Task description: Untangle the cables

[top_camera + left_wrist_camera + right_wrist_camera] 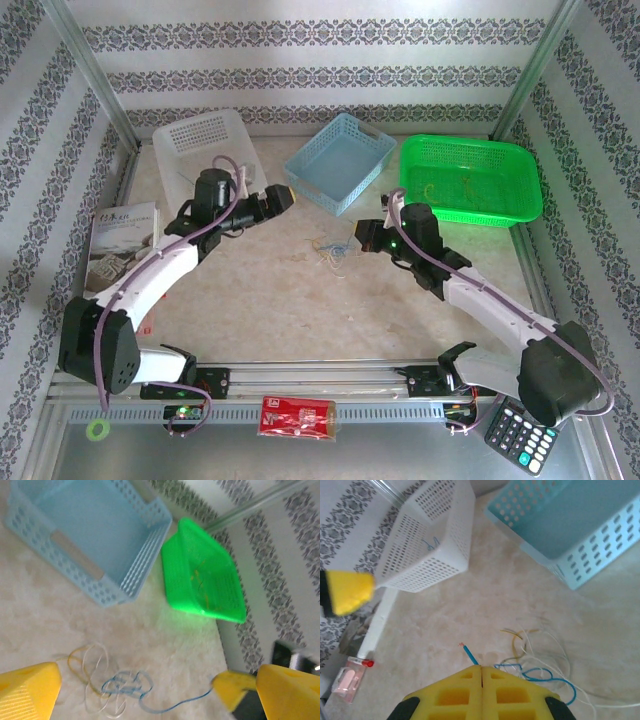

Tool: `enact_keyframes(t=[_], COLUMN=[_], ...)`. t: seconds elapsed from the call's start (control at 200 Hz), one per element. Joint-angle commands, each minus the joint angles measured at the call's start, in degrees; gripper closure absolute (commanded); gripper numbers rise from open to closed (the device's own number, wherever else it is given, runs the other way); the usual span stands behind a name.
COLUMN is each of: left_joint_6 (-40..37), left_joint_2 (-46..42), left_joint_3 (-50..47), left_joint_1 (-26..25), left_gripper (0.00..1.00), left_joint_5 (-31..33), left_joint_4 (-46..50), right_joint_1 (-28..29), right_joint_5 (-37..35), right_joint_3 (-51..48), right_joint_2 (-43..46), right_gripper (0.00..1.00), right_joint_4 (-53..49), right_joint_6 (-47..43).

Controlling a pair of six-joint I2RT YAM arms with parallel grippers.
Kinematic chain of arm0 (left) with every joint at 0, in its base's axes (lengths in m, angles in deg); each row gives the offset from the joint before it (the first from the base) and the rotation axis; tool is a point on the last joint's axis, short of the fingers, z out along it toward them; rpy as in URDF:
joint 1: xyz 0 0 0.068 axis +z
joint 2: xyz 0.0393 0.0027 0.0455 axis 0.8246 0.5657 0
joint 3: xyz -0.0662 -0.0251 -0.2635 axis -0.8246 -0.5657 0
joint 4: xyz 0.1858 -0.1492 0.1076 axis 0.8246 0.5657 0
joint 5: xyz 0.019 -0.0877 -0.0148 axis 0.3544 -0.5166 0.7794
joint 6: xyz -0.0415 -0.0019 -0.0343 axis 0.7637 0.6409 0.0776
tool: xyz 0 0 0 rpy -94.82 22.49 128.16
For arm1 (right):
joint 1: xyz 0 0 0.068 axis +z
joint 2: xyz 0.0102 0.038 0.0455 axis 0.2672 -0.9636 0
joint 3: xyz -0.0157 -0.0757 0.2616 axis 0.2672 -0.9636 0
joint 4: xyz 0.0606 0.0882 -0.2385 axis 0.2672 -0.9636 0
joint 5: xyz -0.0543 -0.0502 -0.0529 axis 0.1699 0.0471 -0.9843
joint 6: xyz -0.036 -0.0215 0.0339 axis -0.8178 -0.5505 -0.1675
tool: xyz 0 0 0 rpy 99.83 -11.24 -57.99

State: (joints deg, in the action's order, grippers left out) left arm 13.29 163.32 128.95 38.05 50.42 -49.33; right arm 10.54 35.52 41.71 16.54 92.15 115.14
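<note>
Three baskets across the far side of the pale table (pixel 300 310), taken left to right. At far left, a white perforated plastic basket (pixel 200 145), with one short blue strand (pixel 431 543) lying inside. Just in front of it, the left gripper (pixel 283 196), yellow fingers (pixel 27 692) spread wide, gripping nothing, clear of the tangle and aimed down toward it. Next along, a light blue perforated plastic basket (pixel 340 160), seemingly bare inside. In front of that, mid-table, the tangle of thin curly cables (pixel 330 250): dark blue, yellow-green and pale strands looped through one another, flat on the surface. Immediately right of the tangle, the right gripper (pixel 481 675), fingers pressed fully together on the end of a blue wire (pixel 469 655), with the tip poking out past the pads and the rest trailing back into the knot. Farthest right, a bright green mesh plastic basket (pixel 470 180), with a few thin orange and dark strands (pixel 200 580) on its floor. Reads as partly done: some strands apparently sorted into the outer baskets, most loops on the table not yet separated. Calls for drawing the pinched blue wire clear, then parting the pale and yellowish ones.
</note>
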Motion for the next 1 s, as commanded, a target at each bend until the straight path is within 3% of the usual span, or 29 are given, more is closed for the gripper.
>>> enact_keyframes(t=[0.0,0.4,0.605,0.994], left_joint_6=[-3.85,-11.28,-11.08,-7.98], left_joint_2=[0.31,5.68,9.29,12.75], left_joint_3=[-1.92,1.04,3.98,2.82], left_joint_1=[0.26,-4.10,-6.98,-10.18], left_gripper=[0.07,0.22,0.30,0.49], left_joint_5=[-5.45,-12.09,-14.95,-15.51], left_joint_4=[-8.16,-16.42,-21.42,-29.87], right_joint_1=[-0.51,-0.47,-0.38,-0.30], right_joint_5=[2.51,8.29,12.46,13.13], right_joint_3=[2.87,7.56,9.16,8.68], right_joint_2=[0.24,-1.48,-3.22,-3.85], right_gripper=[1.00,1.00,1.00,1.00], right_joint_4=[0.87,3.65,6.00,9.26], right_joint_6=[-0.68,0.32,1.69,4.66])
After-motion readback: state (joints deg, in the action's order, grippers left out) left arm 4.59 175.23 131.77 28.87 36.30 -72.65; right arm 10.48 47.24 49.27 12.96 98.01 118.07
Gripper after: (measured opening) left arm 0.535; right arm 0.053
